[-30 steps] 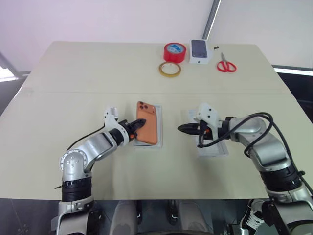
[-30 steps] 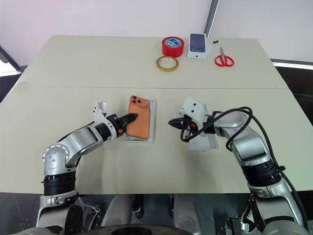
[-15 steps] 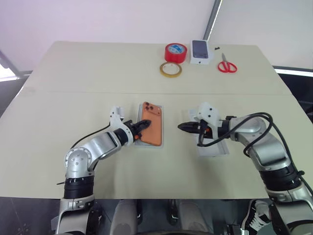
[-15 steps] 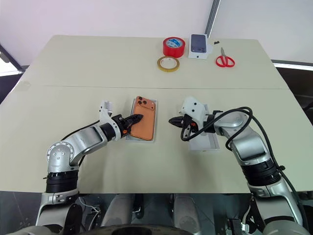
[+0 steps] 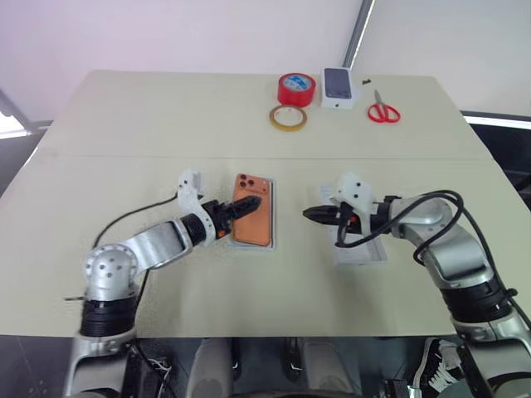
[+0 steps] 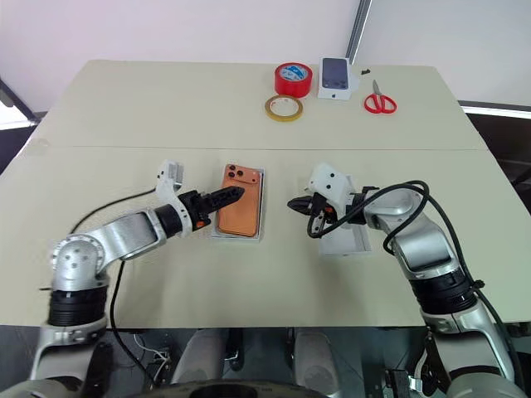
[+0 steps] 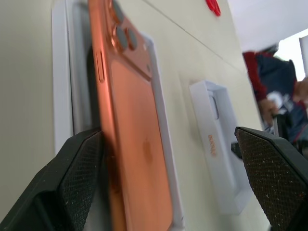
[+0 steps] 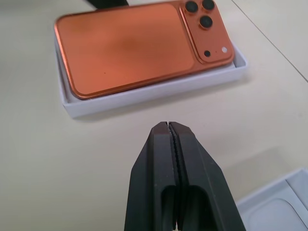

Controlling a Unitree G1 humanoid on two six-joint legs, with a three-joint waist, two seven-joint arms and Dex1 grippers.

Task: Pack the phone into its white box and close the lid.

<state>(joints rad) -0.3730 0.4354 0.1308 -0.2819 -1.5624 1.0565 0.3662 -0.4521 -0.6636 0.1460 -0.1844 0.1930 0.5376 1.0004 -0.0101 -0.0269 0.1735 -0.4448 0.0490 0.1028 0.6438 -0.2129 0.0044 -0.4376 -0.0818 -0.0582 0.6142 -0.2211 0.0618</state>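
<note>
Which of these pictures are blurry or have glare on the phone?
Left wrist view: the near end of the phone is soft and out of focus, and the far background is blurred. Right wrist view: phone sharp, with a soft sheen on its back. Head views: evenly lit, no strong glare.

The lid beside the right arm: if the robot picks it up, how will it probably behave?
The lid looks like a thin-walled white cardboard tray, so it is probably light and may flex if squeezed hard. It lies flat with its hollow side up, so tipping seems unlikely. Its smooth walls could slip in the right tool, which is shut now.
</note>
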